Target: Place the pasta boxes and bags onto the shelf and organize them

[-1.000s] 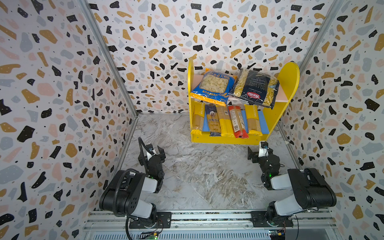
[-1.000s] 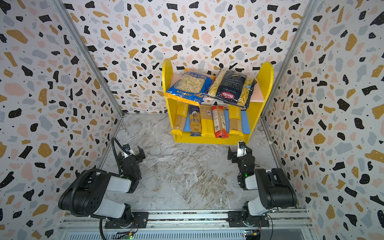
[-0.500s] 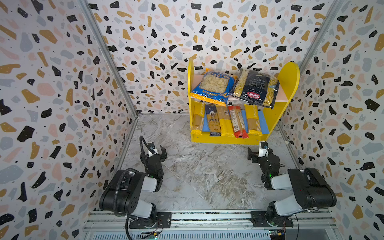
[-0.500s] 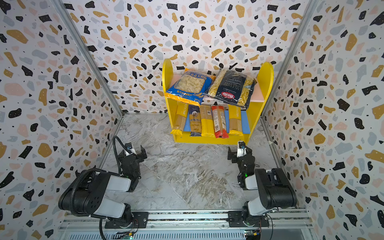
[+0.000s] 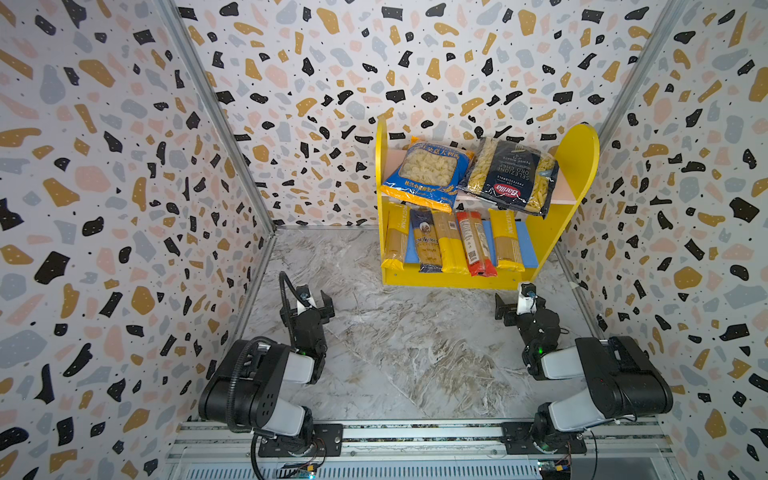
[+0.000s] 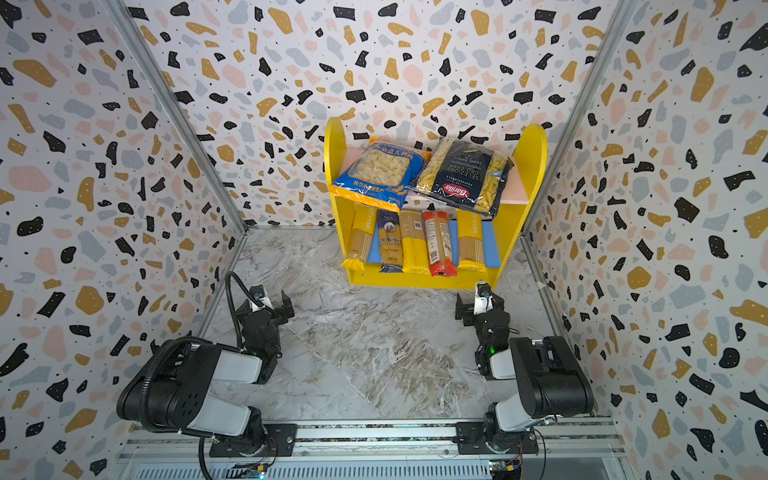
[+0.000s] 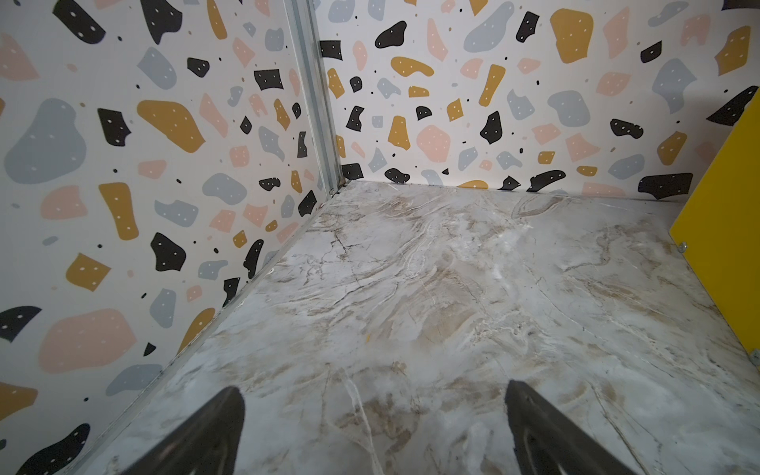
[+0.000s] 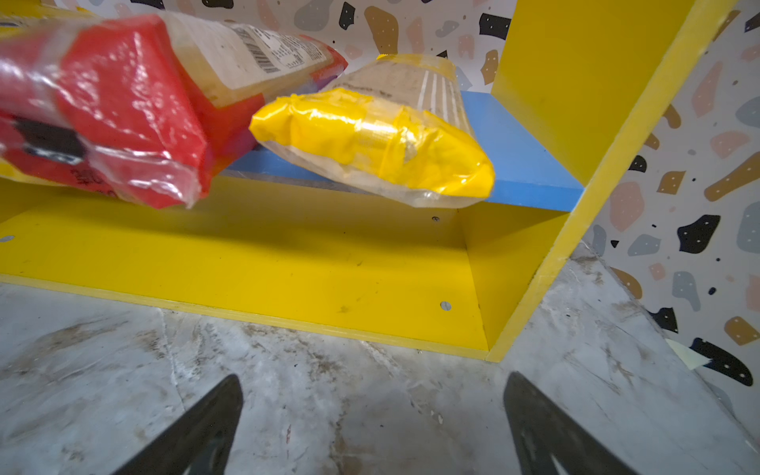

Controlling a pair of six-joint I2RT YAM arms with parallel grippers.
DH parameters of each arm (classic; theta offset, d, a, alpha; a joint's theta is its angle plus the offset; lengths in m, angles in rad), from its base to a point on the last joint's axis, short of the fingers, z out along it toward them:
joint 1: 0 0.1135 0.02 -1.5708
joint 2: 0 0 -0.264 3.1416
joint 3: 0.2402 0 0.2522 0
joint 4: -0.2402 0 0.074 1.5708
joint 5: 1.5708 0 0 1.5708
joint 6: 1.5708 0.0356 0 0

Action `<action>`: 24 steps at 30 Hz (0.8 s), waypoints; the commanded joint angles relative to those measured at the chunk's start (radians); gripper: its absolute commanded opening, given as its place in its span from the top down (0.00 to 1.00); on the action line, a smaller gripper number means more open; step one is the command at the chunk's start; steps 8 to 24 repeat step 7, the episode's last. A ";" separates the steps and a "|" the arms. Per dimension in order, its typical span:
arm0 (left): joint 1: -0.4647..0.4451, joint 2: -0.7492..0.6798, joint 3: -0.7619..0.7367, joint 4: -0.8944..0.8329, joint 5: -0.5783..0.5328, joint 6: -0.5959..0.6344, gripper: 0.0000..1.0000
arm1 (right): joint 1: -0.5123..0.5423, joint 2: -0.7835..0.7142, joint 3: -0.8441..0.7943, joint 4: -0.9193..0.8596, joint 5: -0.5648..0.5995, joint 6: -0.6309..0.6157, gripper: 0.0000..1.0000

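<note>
Left gripper [image 5: 308,305]: edged slightly forward since a second ago; jaws apart, empty.
Right gripper [image 8: 373,378]: unmoved, jaws apart, empty, near the shelf [image 5: 577,158] base.
Spaghetti packs [image 5: 451,245]: five side by side on blue lower board [image 5: 528,253].
Bags: orecchiette bag [image 5: 424,174] and Barilla bag [image 5: 509,178] on pink upper board [image 5: 563,189]; stowing appears finished.

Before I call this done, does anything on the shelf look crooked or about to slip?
Nothing is spilled. The blue-orange bag and the Barilla bag overhang the pink board's front edge, both askew, and the five spaghetti packs poke out past the blue board.
</note>
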 commanded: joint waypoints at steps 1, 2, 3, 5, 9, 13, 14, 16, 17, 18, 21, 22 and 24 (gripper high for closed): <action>0.004 -0.015 0.003 0.040 0.006 0.007 0.00 | -0.001 0.002 0.019 -0.003 0.000 -0.003 0.01; 0.005 -0.015 0.003 0.040 0.007 0.008 0.01 | -0.001 -0.002 0.018 -0.010 -0.001 -0.003 0.01; 0.004 -0.015 0.003 0.040 0.007 0.006 0.01 | -0.001 -0.004 0.018 -0.009 -0.001 -0.003 0.01; 0.004 -0.016 0.002 0.039 0.007 0.007 0.00 | -0.001 -0.004 0.014 0.001 0.000 -0.004 0.01; 0.005 -0.016 0.003 0.039 0.007 0.006 0.00 | -0.001 -0.006 0.013 0.000 0.000 -0.002 0.01; 0.005 -0.016 0.003 0.039 0.007 0.006 0.00 | -0.001 -0.006 0.013 0.000 0.000 -0.002 0.01; 0.005 -0.016 0.003 0.039 0.007 0.006 0.00 | -0.001 -0.006 0.013 0.000 0.000 -0.002 0.01; 0.005 -0.016 0.003 0.039 0.007 0.006 0.00 | -0.001 -0.006 0.013 0.000 0.000 -0.002 0.01; 0.005 -0.016 0.003 0.039 0.007 0.006 0.00 | -0.001 -0.006 0.013 0.000 0.000 -0.002 0.01; 0.005 -0.016 0.003 0.039 0.007 0.006 0.00 | -0.001 -0.006 0.013 0.000 0.000 -0.002 0.01; 0.005 -0.016 0.003 0.039 0.007 0.006 0.00 | -0.001 -0.006 0.013 0.000 0.000 -0.002 0.01; 0.005 -0.016 0.003 0.039 0.007 0.006 0.00 | -0.001 -0.006 0.013 0.000 0.000 -0.002 0.01; 0.005 -0.016 0.003 0.039 0.007 0.006 0.00 | -0.001 -0.006 0.013 0.000 0.000 -0.002 0.01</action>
